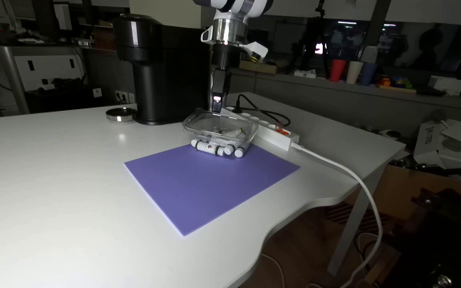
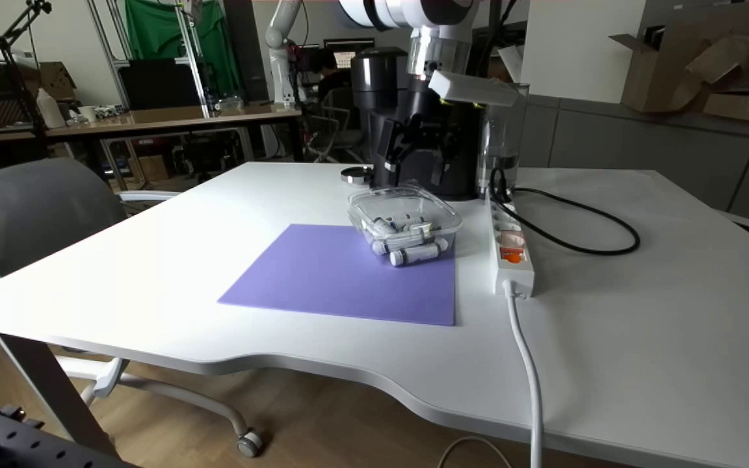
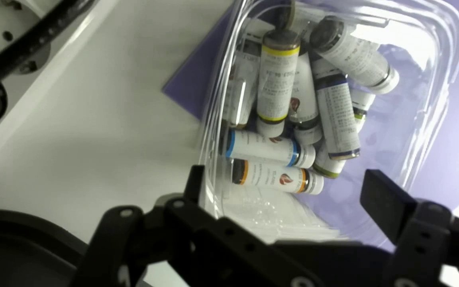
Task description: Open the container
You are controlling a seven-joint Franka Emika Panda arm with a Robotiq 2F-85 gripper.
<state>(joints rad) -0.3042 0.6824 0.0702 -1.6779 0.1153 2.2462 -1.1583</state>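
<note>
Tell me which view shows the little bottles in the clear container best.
The wrist view: it looks down on the little bottles up close, so labels and yellow, blue and orange bands stand out. Both exterior views show them smaller, through the clear container, their lettering unreadable.

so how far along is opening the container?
Done: the open gripper is at one end of the clear box, fingers spread wide. In hand: probably lining up a grip; nothing is clamped between the fingers, though contact with the box is hard to judge. Left: most likely gripping and lifting the lid. It looks closed over the small bottles, but glare makes that uncertain.
</note>
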